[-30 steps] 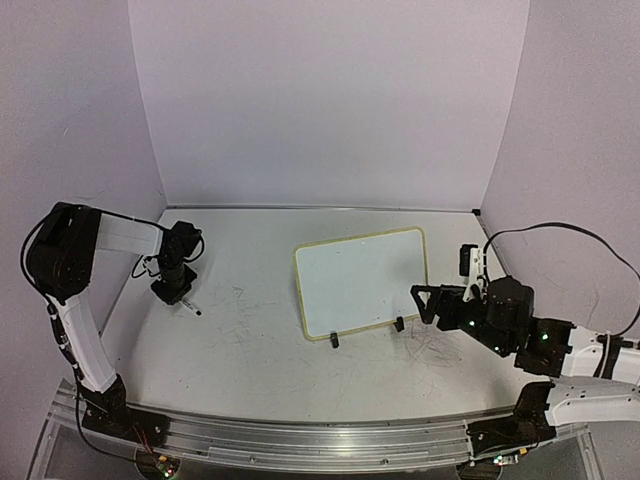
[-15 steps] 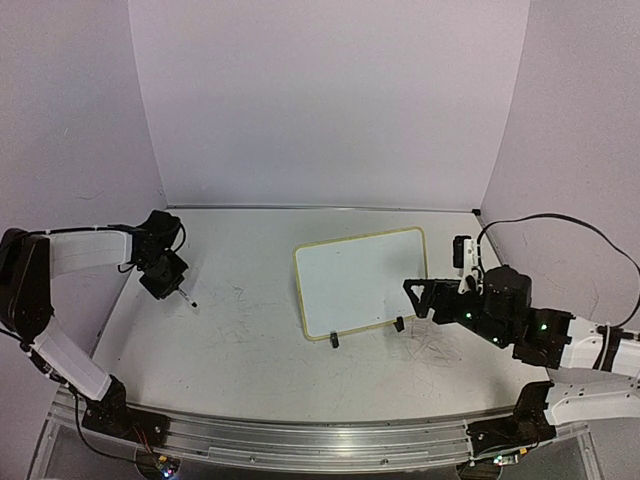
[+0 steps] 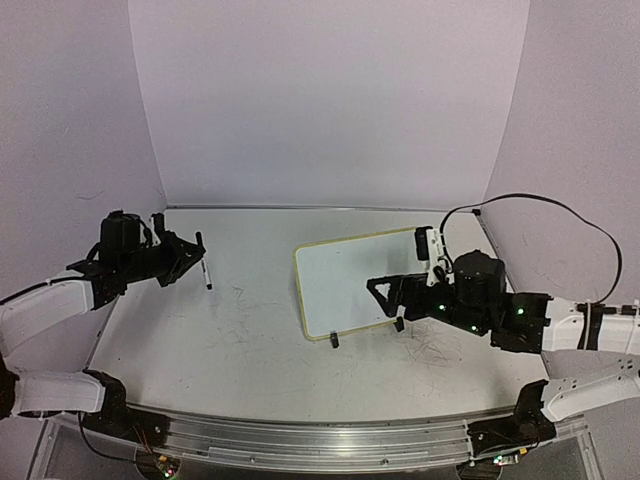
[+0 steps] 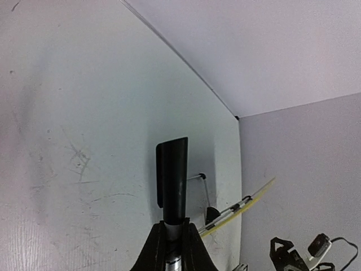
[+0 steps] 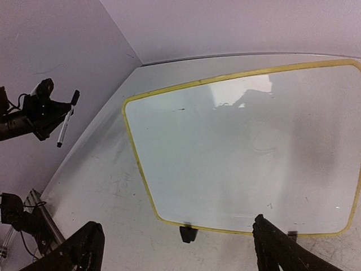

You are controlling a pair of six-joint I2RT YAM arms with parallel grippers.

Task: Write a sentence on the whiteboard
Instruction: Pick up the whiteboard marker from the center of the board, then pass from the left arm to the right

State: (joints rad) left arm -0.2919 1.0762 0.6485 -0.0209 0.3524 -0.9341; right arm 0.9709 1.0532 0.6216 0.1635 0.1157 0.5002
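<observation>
left gripper: clamped tight | right gripper: jaws spread wide, arm outstretched

The scene is lit evenly and brightly from above, so that only faint, soft-edged shadows are cast on the counter and the walls are given a pale lilac tint. In the right wrist view a patch of glare and blurred reflections are seen on the glossy whiteboard, while its outline is bent by wide-angle distortion. In the left wrist view the black marker close to the lens is rendered as a dark, near-featureless shape, and the wall edge is bowed.
</observation>
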